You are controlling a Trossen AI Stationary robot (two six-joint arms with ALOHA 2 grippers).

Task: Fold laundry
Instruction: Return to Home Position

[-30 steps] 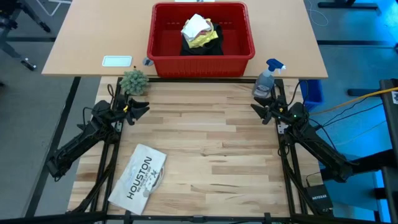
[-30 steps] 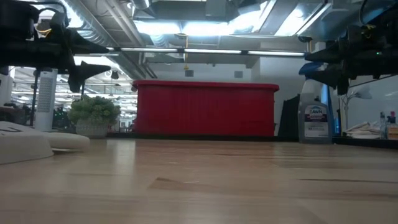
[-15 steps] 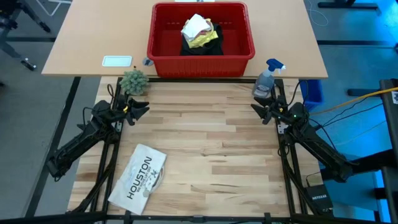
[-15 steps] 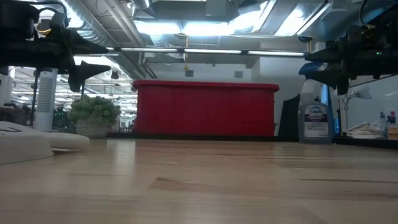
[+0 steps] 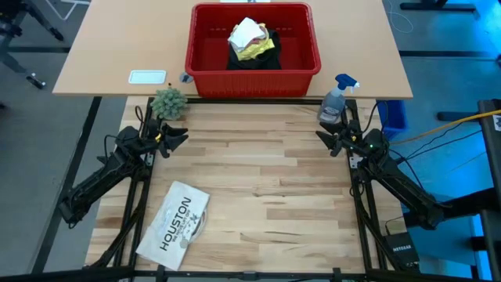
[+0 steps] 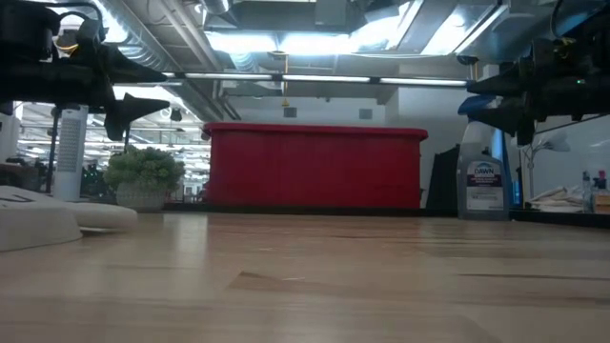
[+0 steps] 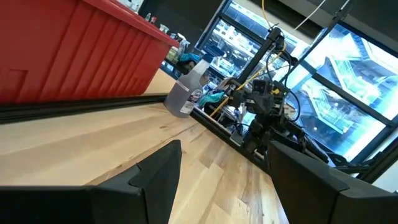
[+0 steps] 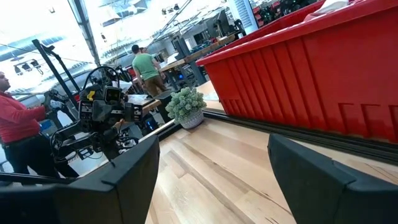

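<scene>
Two grippers hang empty and spread open over the wooden table (image 5: 258,188): the left gripper (image 5: 177,139) at its left edge, the right gripper (image 5: 326,139) at its right edge. One plant (image 5: 169,102), one spray bottle (image 5: 335,98) and one flat "HOUSTON" item (image 5: 176,222) sit well apart. One red basket (image 5: 205,63) beyond holds the single laundry pile (image 5: 252,45), with a white cloth (image 5: 246,31) on top, a yellow shirt (image 5: 260,50) under it and black trousers (image 5: 249,63) mostly buried; from table height the basket wall hides the pile.

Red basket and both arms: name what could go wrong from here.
The spray bottle stands close beside the open right gripper; a swing of that arm could topple it. The small plant sits as near the open left gripper. In the red basket, the laundry is heaped unevenly, so jostling may shift the pile.
</scene>
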